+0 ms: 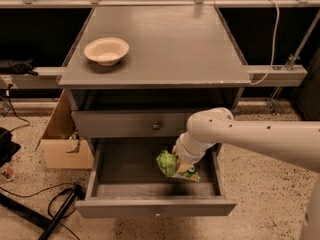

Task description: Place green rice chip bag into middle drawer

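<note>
Where the arm (pixel 260 139) dips into the middle drawer (pixel 125 166), gripper (pixel 183 158) largely hidden against green rice chip bag (pixel 170 165), grasp unclear

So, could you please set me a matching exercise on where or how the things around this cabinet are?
Things:
1. bowl
2. bag
3. upper drawer
4. gripper

Places or states:
A. shut
B. on the tabletop, left side
C. at the end of the arm, against the bag
D. green, over the open drawer, right part

Pairs: 1-B, 2-D, 3-A, 4-C
</note>
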Motion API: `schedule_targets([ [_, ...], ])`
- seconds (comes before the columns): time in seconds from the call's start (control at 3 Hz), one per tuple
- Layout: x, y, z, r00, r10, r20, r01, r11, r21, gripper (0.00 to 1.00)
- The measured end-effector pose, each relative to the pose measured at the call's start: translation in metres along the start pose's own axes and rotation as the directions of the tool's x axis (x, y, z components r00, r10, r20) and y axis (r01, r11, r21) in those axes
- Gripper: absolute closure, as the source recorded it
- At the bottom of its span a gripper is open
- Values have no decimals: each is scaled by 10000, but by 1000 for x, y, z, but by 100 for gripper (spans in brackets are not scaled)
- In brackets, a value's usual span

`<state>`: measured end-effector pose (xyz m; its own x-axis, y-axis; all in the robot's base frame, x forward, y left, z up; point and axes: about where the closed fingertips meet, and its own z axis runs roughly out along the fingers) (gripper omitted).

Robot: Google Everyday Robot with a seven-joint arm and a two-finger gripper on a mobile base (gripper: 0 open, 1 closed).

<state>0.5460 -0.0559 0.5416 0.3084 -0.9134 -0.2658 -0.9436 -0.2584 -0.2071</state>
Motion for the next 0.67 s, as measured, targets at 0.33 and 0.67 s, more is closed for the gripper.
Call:
schedule_targets([
  [0.33, 0, 0, 0, 10000, 0, 0, 0, 10000, 0, 61],
  [0.67, 0, 0, 0, 10000, 0, 0, 0, 10000, -1, 37],
])
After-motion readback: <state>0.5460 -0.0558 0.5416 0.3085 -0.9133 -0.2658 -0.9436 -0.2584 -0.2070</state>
